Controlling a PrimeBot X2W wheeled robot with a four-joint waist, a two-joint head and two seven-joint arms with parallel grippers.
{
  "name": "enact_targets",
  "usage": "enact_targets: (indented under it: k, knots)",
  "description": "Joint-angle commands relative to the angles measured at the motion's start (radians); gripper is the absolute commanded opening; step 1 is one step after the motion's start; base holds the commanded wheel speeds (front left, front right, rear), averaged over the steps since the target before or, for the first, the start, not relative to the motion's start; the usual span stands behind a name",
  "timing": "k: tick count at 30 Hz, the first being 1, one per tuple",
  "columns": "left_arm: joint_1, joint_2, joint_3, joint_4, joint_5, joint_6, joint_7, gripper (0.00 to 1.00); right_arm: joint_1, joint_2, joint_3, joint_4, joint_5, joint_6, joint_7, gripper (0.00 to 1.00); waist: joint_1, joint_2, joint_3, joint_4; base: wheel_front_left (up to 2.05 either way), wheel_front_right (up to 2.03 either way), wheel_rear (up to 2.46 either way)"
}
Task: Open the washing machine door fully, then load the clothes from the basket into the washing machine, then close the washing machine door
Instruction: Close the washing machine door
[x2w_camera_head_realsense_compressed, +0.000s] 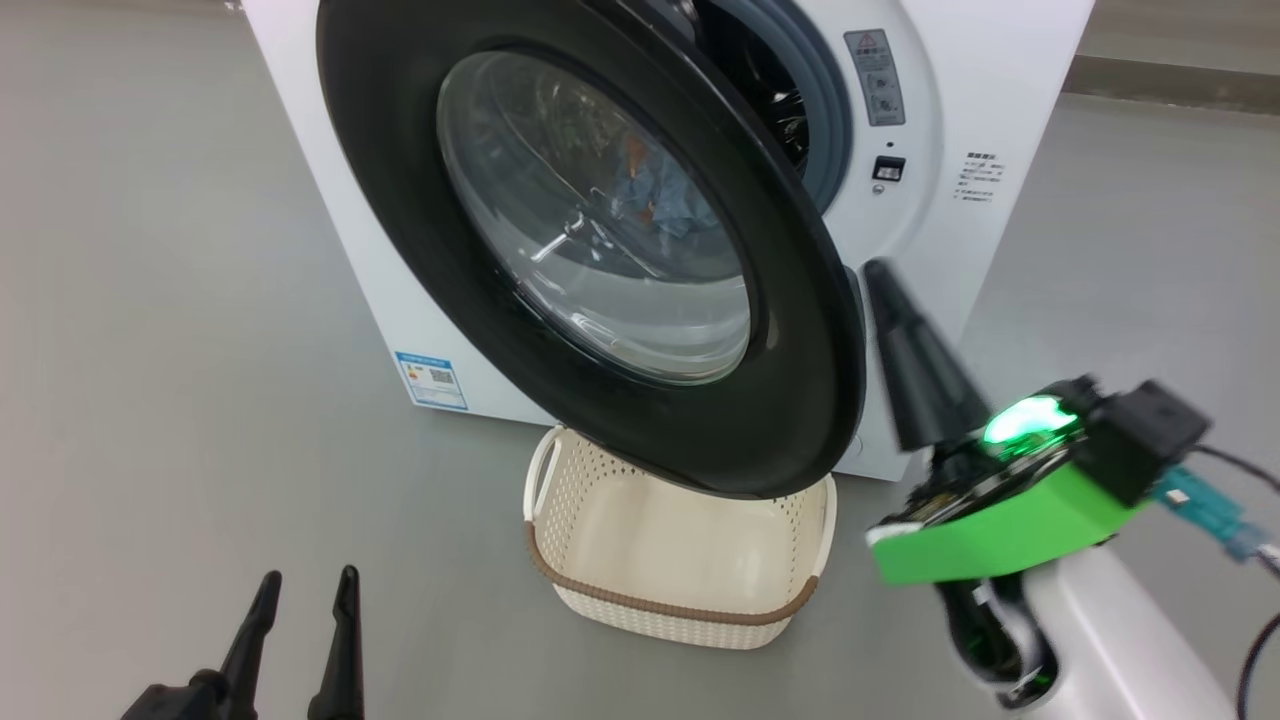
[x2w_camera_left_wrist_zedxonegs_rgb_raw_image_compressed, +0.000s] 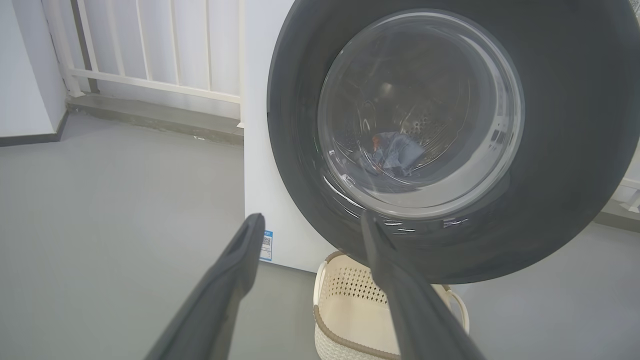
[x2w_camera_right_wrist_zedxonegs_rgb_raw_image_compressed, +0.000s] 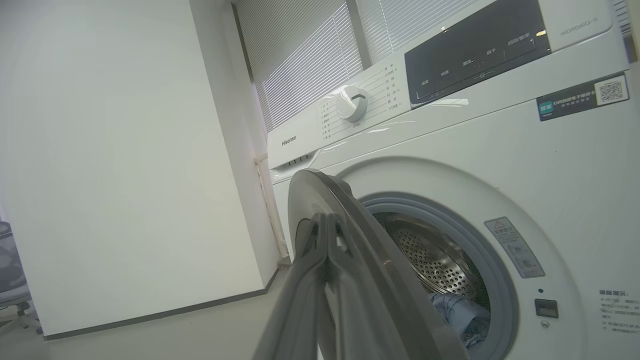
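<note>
The clothes (x2w_camera_right_wrist_zedxonegs_rgb_raw_image_compressed: 460, 315) lay in the drum of the washing machine (x2w_camera_head_realsense_compressed: 1000, 80) and the basket (x2w_camera_head_realsense_compressed: 660, 610) on the floor held nothing, so I judged only the closing remained. The washing machine door (x2w_camera_head_realsense_compressed: 800, 400) stood half open over the basket. My right end effector (x2w_camera_head_realsense_compressed: 880, 275), fingers pressed together and empty, sat just beside its free edge — I'd push the outer face steadily till it latched. The left end effector (x2w_camera_head_realsense_compressed: 309, 577) hung wide open, empty, well apart.

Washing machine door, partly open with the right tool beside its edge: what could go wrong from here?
The shut right tool sits by the free edge of the washing machine door, so it could slip off the rim or get pinched. The clothes lie low near the seal and might catch in it.
</note>
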Motion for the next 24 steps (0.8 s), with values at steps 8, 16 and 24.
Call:
enact_targets:
  k: [8, 16, 24]
  knots:
    - [-0.041, 0.002, 0.035, -0.032, -0.001, -0.002, -0.009, 1.0, 0.001, 0.004, 0.149, 0.126, 0.017, 0.008, -0.005, 0.0, -0.0001, -0.0001, 0.041, 0.031, 0.0, 0.0, 0.0]
    - [-0.065, -0.012, 0.03, -0.028, -0.006, -0.002, -0.009, 1.0, -0.025, -0.004, 0.19, 0.289, 0.046, 0.008, -0.005, 0.0, -0.0001, -0.0001, 0.086, 0.043, 0.0, 0.0, 0.0]
    - [-0.094, -0.02, 0.019, -0.025, -0.011, -0.002, -0.009, 1.0, -0.071, -0.001, 0.151, 0.368, 0.047, 0.008, -0.005, 0.0, -0.0001, -0.0001, 0.126, 0.047, 0.0, 0.0, 0.0]
